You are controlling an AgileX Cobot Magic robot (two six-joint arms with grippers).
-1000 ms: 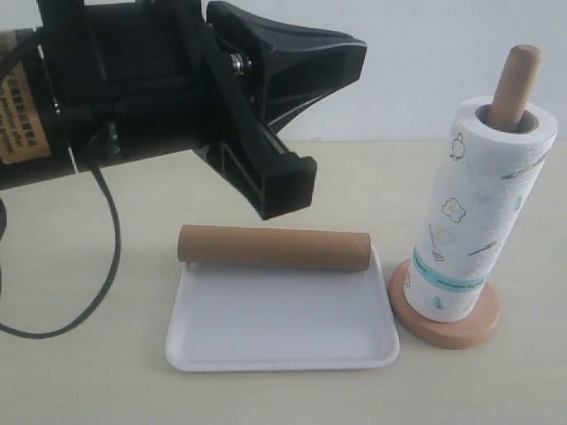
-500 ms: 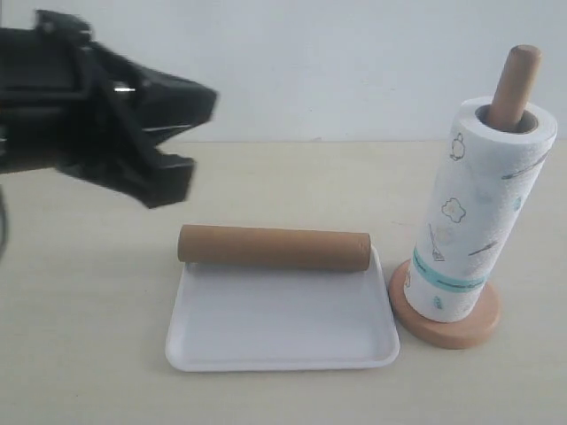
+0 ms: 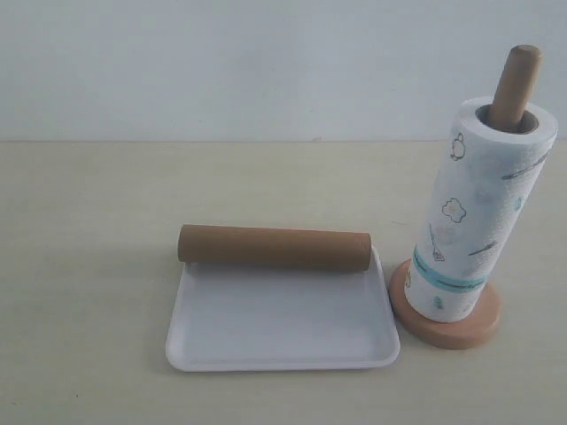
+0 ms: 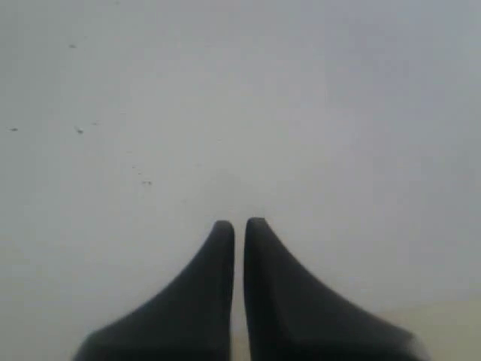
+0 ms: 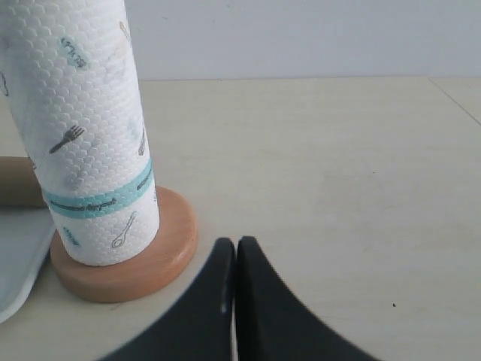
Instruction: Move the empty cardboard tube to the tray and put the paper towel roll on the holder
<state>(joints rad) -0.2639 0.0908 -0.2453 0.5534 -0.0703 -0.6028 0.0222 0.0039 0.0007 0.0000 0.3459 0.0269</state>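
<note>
Left gripper (image 4: 239, 224) withdrawn, closed, empty.

Pale beige table (image 3: 89, 221), white tray (image 3: 283, 329) flat on it, wooden holder (image 3: 452, 333) standing just beside

Exterior view: the paper towel roll (image 3: 474, 221) conceals the pole of the holder (image 3: 447, 332) from just below its tip down to the disc base. The empty cardboard tube (image 3: 275, 248) covers one long rim of the tray (image 3: 283, 354). Ahead of the right pincer (image 5: 234, 242), the picture edge cuts off the roll's top, most of the tube and all but one tray corner. Lettering on the teal band (image 5: 98, 199) is illegible. Ahead of the left pincer (image 4: 239, 223), everything is blurred.
</note>
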